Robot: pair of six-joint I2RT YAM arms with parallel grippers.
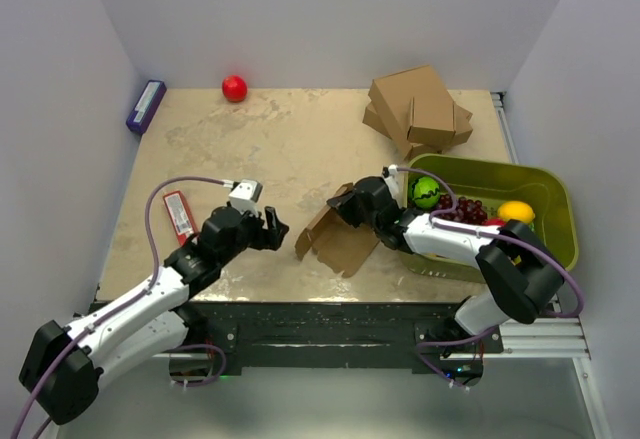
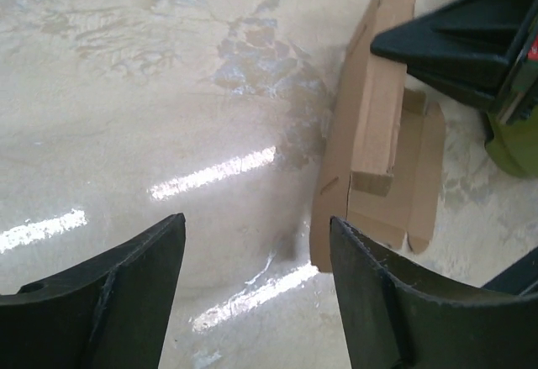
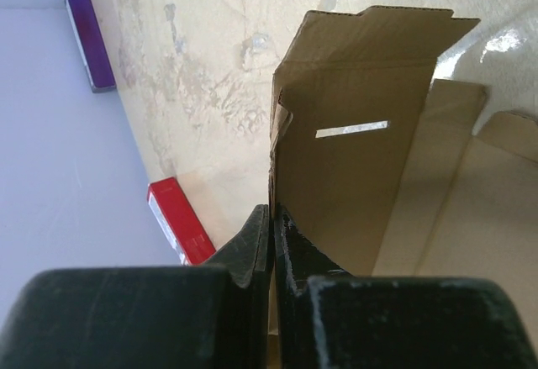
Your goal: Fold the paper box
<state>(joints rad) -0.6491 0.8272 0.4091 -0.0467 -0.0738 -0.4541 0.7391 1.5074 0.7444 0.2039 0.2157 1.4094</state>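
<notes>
Pinching a raised wall of the box (image 3: 353, 167) between fully closed jaws, the right gripper (image 3: 271, 218) holds it mid-fold, while the left gripper (image 2: 256, 243), wide open and empty with the box just ahead, probably must advance and push a flap over.

The top camera looks steeply down from above and behind the arms, far enough back to take in the whole table (image 1: 300, 139). The left wrist camera sits just behind the left gripper (image 2: 256, 220) and looks low across the table past its fingertips, with the box (image 2: 370, 134) ahead and to their right. The right wrist camera looks along the right gripper (image 3: 271, 216), very close to the box edge at its tips; all three views share the box.
</notes>
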